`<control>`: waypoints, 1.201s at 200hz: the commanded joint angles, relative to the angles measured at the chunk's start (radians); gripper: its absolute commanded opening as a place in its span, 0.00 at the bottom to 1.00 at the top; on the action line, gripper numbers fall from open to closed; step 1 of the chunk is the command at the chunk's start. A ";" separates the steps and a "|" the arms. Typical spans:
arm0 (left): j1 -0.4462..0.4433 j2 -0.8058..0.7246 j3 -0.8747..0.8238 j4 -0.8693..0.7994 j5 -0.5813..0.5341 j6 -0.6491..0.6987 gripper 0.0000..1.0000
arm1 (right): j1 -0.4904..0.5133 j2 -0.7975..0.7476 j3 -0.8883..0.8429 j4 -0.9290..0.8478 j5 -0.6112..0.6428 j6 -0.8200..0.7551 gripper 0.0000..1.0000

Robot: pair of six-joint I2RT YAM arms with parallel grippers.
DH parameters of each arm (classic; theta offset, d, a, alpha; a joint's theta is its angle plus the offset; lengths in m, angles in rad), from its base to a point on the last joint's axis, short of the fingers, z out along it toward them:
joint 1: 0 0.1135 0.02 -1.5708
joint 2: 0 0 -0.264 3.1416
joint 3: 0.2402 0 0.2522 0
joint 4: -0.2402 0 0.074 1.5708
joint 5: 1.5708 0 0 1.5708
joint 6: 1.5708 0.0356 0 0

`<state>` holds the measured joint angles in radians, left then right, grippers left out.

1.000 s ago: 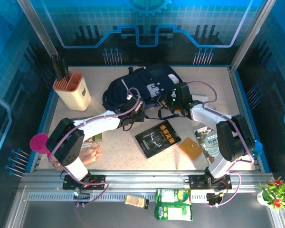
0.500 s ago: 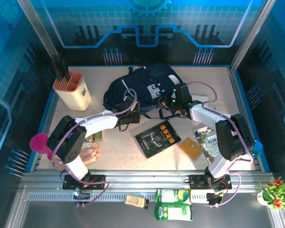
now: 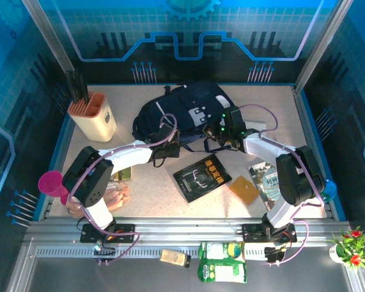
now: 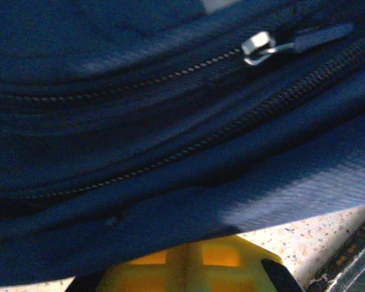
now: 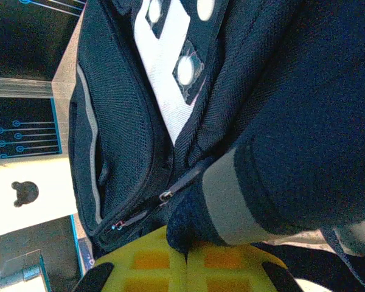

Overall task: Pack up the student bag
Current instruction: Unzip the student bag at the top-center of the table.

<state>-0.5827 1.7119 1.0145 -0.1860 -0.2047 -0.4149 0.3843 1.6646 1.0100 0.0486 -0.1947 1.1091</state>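
At the near rail, a green packet (image 3: 222, 261) and a small tan packet (image 3: 175, 258) are laid side by side. Further in, a black book (image 3: 201, 177) is seen lying on the bench (image 3: 280, 109) between the two arms. A brown square (image 3: 243, 190) and a booklet (image 3: 266, 180) are placed to its right, and a pink cup (image 3: 50, 182) is set at the left edge.

Beyond the book, the left claw (image 3: 169, 146) is pressed against the near edge of the student bag (image 3: 179, 112). Navy fabric is draped over its yellow fingers (image 4: 170, 271), which are nearly shut. The right claw (image 3: 214, 135) is closed on a fold of the bag's right side, with navy fabric caught between the yellow pads (image 5: 149, 261). The bag itself is laid at the far middle of the bench. A beige holder (image 3: 94, 115) is stood at the far left.
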 commanded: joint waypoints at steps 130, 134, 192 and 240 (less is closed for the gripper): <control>0.056 0.018 0.099 -0.262 0.216 0.140 0.00 | -0.135 0.034 0.039 -0.037 -0.019 -0.092 0.55; 0.054 0.020 0.109 -0.273 0.221 0.140 0.00 | -0.130 0.018 0.020 -0.041 -0.014 -0.076 0.57; 0.022 0.052 0.232 -0.361 0.314 0.104 0.00 | 0.032 -0.045 -0.111 0.010 0.009 0.174 0.68; 0.004 0.070 0.256 -0.357 0.344 0.093 0.00 | 0.108 0.085 -0.049 0.056 0.016 0.218 0.70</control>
<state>-0.5648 1.7653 1.2308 -0.5163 0.0807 -0.3130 0.4725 1.6737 0.9146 0.0731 -0.1905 1.2751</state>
